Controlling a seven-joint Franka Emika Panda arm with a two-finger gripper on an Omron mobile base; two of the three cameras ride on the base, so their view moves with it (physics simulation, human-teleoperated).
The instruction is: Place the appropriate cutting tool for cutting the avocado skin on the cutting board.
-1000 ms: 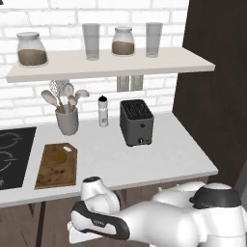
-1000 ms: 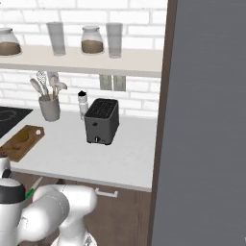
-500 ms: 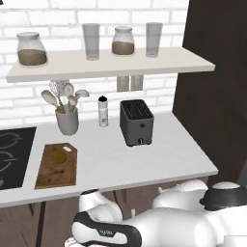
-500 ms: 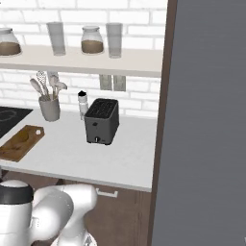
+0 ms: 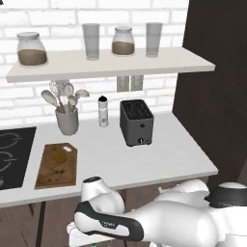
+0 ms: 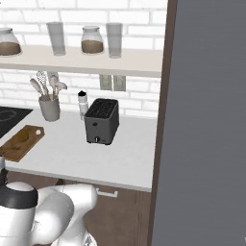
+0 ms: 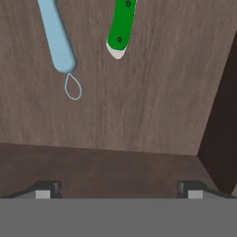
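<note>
While the tool (image 7: 118,190) gapes, the knife (image 7: 121,28) lies well ahead.

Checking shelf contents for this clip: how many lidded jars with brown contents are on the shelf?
2. One jar stands at the shelf's left end; the second jar stands between two empty glasses. Nothing appears hidden behind them.

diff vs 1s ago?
The arm stayed at about the same height below the counter edge, out in front. The gripper is open over a wooden drawer floor, holding nothing. Cutting board, avocado and toaster stayed put.
</note>
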